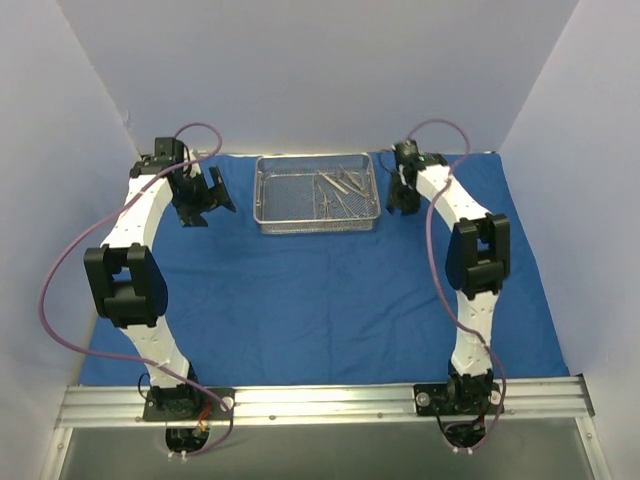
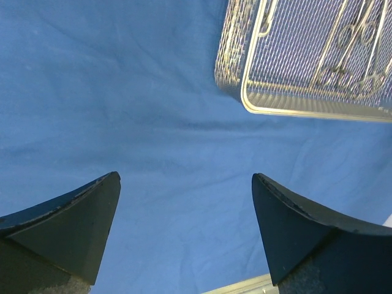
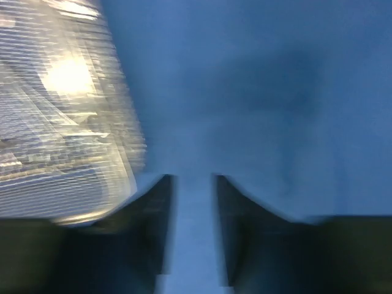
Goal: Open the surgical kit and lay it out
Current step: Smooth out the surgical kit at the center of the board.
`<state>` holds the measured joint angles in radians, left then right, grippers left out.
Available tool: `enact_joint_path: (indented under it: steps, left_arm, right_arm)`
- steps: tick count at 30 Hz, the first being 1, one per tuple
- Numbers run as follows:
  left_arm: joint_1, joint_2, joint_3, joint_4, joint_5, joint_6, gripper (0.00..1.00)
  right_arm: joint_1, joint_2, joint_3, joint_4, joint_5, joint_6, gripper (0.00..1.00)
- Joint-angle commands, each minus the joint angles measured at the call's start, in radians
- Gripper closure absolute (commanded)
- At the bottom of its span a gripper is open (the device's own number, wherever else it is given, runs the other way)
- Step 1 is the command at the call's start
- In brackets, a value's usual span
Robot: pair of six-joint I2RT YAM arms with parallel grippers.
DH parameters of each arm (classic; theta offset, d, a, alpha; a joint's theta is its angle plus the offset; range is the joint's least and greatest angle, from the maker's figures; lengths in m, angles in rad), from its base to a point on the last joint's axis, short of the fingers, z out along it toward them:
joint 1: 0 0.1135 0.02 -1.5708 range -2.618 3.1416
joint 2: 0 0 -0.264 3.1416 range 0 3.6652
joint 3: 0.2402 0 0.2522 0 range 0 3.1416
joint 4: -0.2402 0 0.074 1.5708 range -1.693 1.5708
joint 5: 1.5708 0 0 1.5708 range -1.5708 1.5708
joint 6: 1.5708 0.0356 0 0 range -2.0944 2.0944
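The royal-blue cloth wrap [image 1: 320,300] lies spread flat over the table. The silver wire-mesh tray [image 1: 318,226] stands on it at the back centre. Several slim steel instruments [image 1: 338,187] lie inside the tray, towards its right half. My left gripper [image 1: 205,203] is open and empty over bare cloth, left of the tray. In the left wrist view, the tray's corner [image 2: 294,111] and instruments [image 2: 349,43] show beyond my left gripper [image 2: 185,184]. My right gripper [image 1: 402,204] hangs just right of the tray. The right wrist view is blurred. There my right gripper [image 3: 193,184] shows a narrow gap over cloth [image 3: 275,92], with the tray [image 3: 61,122] at its left.
White walls enclose the table at the left, back and right. An aluminium rail [image 1: 320,400] carrying both arm bases runs along the near edge. Purple cables loop beside each arm. The cloth reaches nearly to the walls.
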<state>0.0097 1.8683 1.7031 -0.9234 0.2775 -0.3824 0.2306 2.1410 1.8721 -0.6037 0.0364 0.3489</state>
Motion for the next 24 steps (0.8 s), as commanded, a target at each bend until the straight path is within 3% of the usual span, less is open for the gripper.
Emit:
enact_joint_path:
  steps: [1, 2, 4, 11, 17, 24]
  left_arm:
    - [0.012, -0.044, -0.022, 0.006, 0.038, -0.007, 0.01]
    - [0.012, -0.046, -0.028, 0.003, 0.043, -0.006, 0.01]
    - [0.015, -0.063, -0.057, 0.012, 0.049, -0.001, 0.0]
    - [0.024, -0.078, -0.115, 0.067, 0.104, -0.016, 0.08]
    - [0.035, -0.051, -0.071, 0.02, 0.092, -0.01, 0.1]
    - [0.064, -0.077, -0.097, 0.021, 0.083, 0.008, 0.1]
  right_arm:
    - [-0.177, -0.165, -0.231, 0.008, 0.007, 0.097, 0.76]
    - [-0.206, -0.19, -0.287, 0.018, 0.01, 0.104, 0.92]
    - [-0.286, -0.263, -0.443, 0.038, 0.005, 0.098, 1.0]
    - [-0.416, -0.336, -0.73, 0.134, -0.009, 0.081, 1.0]
    - [-0.467, -0.285, -0.804, 0.114, 0.034, 0.076, 1.0]
    - [-0.496, -0.354, -0.775, 0.051, 0.092, 0.061, 1.0]
